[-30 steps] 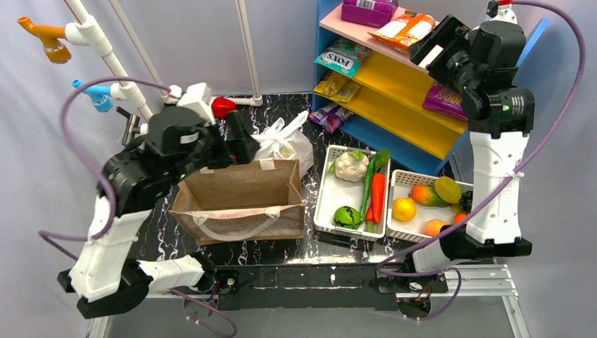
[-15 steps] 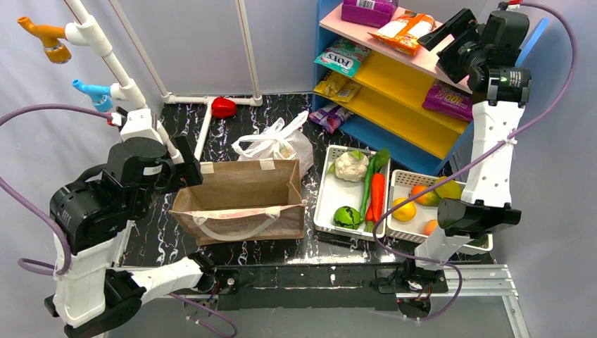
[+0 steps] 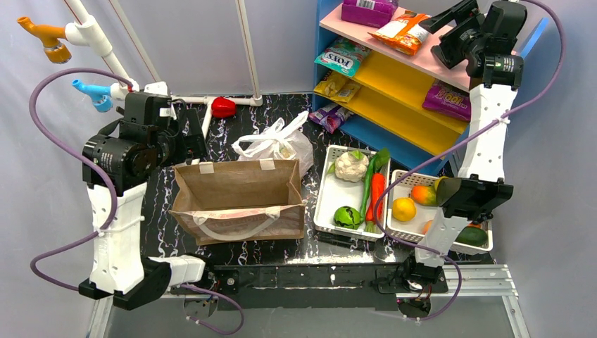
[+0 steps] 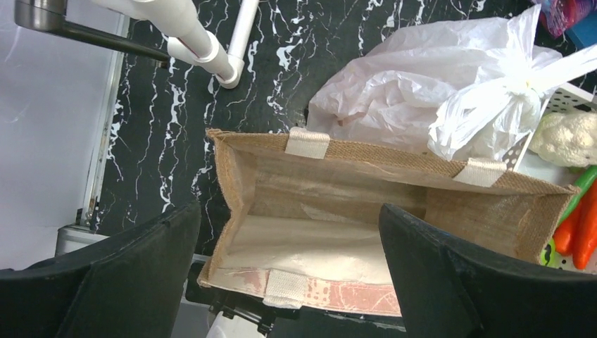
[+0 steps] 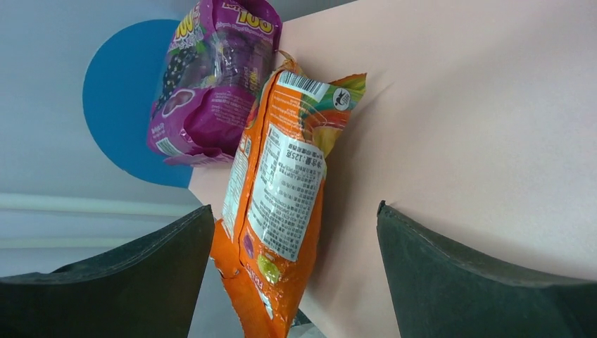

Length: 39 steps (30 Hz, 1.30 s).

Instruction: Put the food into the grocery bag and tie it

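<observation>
Left gripper (image 4: 288, 211) was drawn back left of the brown paper bag (image 3: 239, 197); right gripper (image 5: 296, 211) was moved in over the top shelf (image 5: 493, 105). Both jaws are held spread, empty. Grocery bag (image 3: 278, 144) is seen knotted just behind the brown paper bag.

The light is bright and even in all views, and shadows are soft. The grocery bag (image 4: 422, 77) looks nearly washed out, and the glossy desk (image 4: 162, 141) shows weak reflections.
</observation>
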Each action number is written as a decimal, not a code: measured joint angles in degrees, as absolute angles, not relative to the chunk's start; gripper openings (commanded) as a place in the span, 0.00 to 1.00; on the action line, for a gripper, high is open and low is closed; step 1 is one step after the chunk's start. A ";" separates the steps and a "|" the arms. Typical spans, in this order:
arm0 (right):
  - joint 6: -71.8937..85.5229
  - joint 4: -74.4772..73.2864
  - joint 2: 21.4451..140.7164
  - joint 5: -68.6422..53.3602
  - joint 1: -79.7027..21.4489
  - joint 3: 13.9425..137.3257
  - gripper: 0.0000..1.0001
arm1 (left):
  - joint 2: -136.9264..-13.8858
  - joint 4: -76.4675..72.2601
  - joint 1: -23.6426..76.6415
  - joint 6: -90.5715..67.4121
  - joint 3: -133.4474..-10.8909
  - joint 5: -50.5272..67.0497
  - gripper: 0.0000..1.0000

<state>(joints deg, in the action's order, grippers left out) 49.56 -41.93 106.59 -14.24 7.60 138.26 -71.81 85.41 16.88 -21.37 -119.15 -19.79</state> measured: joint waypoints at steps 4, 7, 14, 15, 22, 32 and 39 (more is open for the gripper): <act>52.05 -40.07 108.62 -16.56 7.92 139.04 0.80 | -71.90 85.41 15.27 -20.45 -119.26 -16.82 0.98; 53.71 -37.71 110.56 -18.37 8.12 139.96 0.74 | -71.29 85.41 14.63 -20.36 -118.87 -15.33 0.98; 56.10 -35.16 112.90 -21.63 8.19 140.16 0.50 | -69.43 85.41 14.28 -20.40 -117.40 -13.89 0.98; 56.36 -34.79 113.12 -22.04 8.23 140.16 0.46 | -69.30 85.41 14.24 -20.43 -117.32 -13.87 0.98; 57.71 -33.04 113.99 -25.06 8.27 139.65 0.08 | -69.25 85.41 13.98 -20.60 -117.03 -13.76 0.98; 57.14 -31.88 111.72 -25.76 8.29 136.88 0.01 | -68.86 85.38 13.98 -21.12 -116.05 -12.25 0.98; 56.34 -34.22 107.72 -26.79 8.29 135.83 0.01 | -67.96 85.32 13.98 -21.28 -115.11 -9.93 0.98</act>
